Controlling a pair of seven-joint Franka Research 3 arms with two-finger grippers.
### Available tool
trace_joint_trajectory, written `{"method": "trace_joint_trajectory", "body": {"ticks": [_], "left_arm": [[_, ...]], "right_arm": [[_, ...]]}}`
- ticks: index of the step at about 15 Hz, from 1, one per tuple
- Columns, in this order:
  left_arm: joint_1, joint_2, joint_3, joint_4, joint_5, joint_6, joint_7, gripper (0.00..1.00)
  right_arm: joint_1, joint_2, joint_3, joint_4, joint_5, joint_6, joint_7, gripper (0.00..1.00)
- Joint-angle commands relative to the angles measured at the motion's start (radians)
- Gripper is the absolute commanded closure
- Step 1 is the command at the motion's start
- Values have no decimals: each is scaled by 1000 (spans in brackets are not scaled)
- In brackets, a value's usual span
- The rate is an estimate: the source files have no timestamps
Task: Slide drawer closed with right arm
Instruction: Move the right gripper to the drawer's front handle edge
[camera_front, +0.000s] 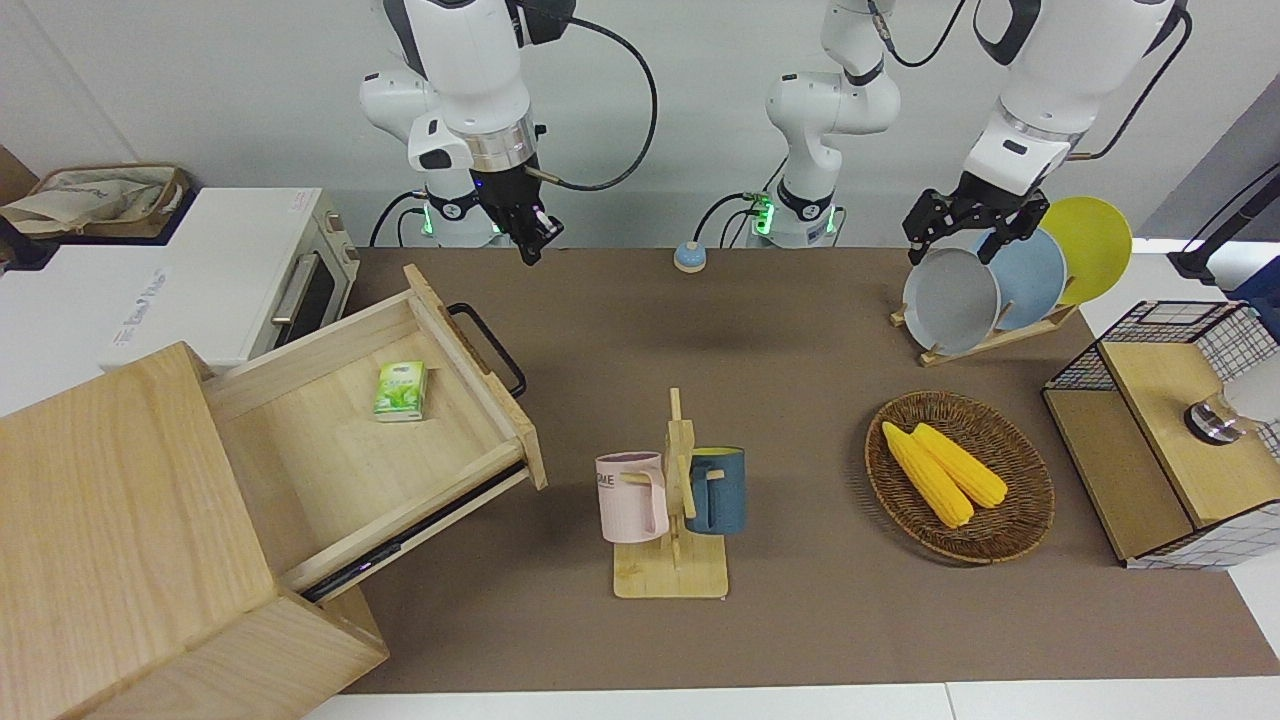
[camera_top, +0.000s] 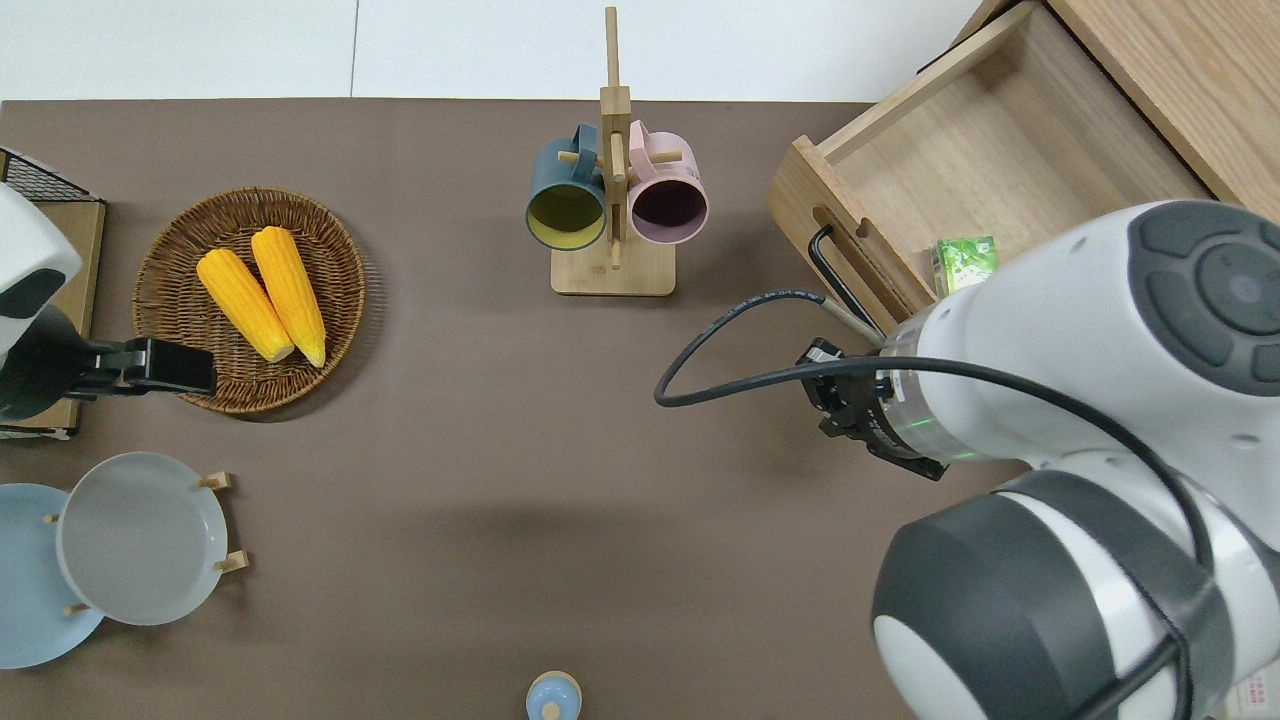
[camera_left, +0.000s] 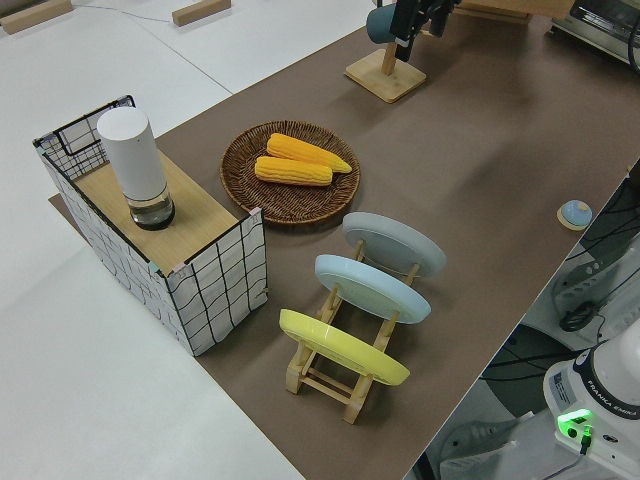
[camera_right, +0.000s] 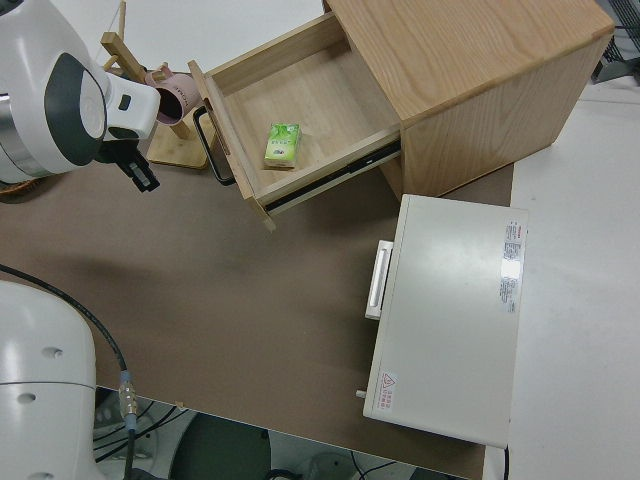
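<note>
The drawer stands fully pulled out, its handle just ahead of the right hand, which hangs over the tabletop; finger state unclear.

White jointed right arm, silver wrist ring, black cable; matching white left arm
</note>
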Motion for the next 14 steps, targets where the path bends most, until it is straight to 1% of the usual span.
{"method": "trace_joint_trajectory", "body": {"ticks": [1,3,6,7,9,12,14], "left_arm": [[-4,-8,4,4,13,-14,1,2],[-4,-8,4,2,13,-14,1,5],[-4,-8,4,2,13,-14,1,2],[-4,-8,4,2,13,-14,1,5],[-4,-8,4,2,13,-14,1,2],[-4,-8,4,2,13,-14,1,5],[-4,-8,4,2,13,-14,1,2]], "right_arm": [[22,-2,-16,-38,9,50,48,1000],[42,6,-18,-50,1,62,68,1000],[47,20,-18,-58,-5,82,81,1000],[59,27,-25,-58,-6,86,82,1000],[88,46,-57,-56,-16,87,84,1000],[100,79,-64,-54,-51,95,100,1000],[116,116,-70,-53,-71,133,116,1000]]}}
